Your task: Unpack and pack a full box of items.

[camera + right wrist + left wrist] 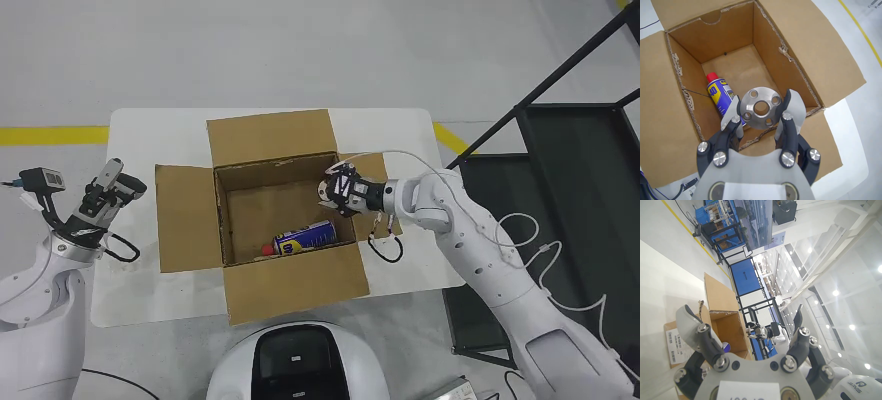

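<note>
An open cardboard box (190, 215) (802, 45) sits mid-table with all flaps folded out. Inside it lies a blue and yellow spray can (305, 238) (720, 93) with a red cap, on its side near the front wall. My right gripper (335, 187) (761, 103) hovers over the box's right rim, shut on a round metal flange (760, 108) with several bolt holes. My left gripper (112, 185) (742, 315) stands open and empty, raised off the table's left edge, well clear of the box (723, 306).
The white table (150, 130) has bare room left of the box. A black metal rack (560, 140) stands close on the right. A shipping label (677, 345) is stuck on the box's outer left side.
</note>
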